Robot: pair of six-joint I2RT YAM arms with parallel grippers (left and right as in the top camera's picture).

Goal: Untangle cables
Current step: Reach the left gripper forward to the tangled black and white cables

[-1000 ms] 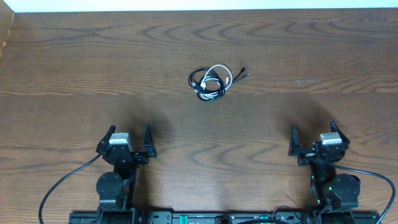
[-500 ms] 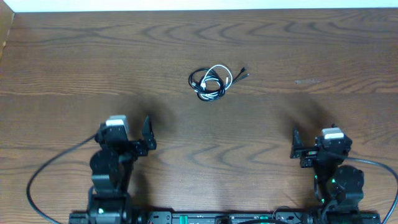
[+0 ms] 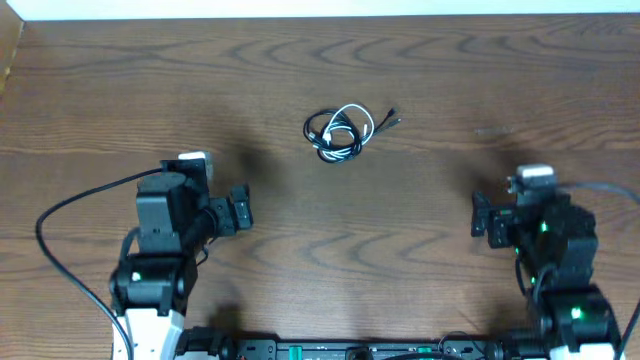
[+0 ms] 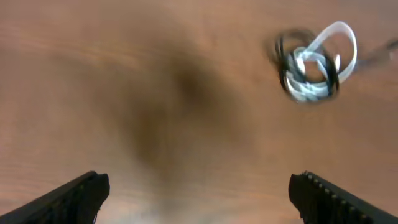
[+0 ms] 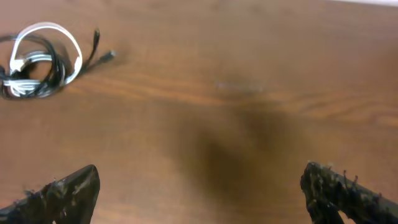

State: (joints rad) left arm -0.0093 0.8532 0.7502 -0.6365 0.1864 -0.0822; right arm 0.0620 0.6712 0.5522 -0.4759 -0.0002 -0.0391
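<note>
Only the overhead view takes in both arms at once, placing the left claw (image 4: pixel 199 186) on the near left of the tangle (image 3: pixel 338 134) and the right claw (image 5: pixel 200 177) on its near right. Both are well apart from it, with jaws spread wide and empty. The tangle lies loose on the dark, wood-grained desk (image 3: pixel 480 70), the thin black cable (image 5: pixel 55 73) coiled into a small ring and the glossy white cable (image 5: pixel 45 26) looped through it. The right wrist and overhead views both resolve two black plug ends (image 5: pixel 107 56) jutting from the tangle's right side; the left wrist view is blurred.
</note>
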